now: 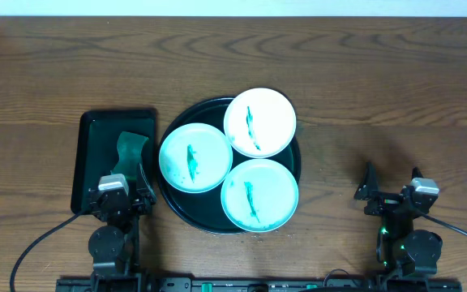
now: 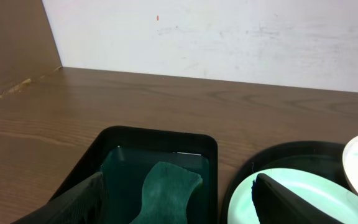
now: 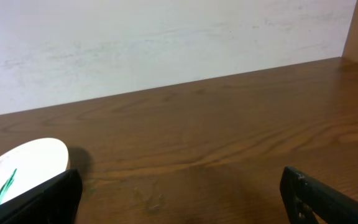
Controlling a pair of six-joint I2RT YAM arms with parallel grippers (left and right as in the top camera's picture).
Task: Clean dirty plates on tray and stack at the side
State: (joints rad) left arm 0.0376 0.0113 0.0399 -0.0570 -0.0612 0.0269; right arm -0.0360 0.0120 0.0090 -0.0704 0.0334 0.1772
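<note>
Three glossy round teal-smeared plates (image 1: 195, 157) (image 1: 259, 122) (image 1: 259, 195) on dark rimmed tray (image 1: 194, 211); left tool (image 2: 179, 180), right tool (image 3: 180, 174) agape.

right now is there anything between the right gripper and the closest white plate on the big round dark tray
Nothing visible. Only bare brown wooden table lies between the open right gripper and the nearest round white teal-smeared plate, at the right edge of the large round dark tray.

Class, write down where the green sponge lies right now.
In the overhead view the green sponge lies in the small rectangular tray on the left side of the table, just left of the round tray holding the plates.
</note>
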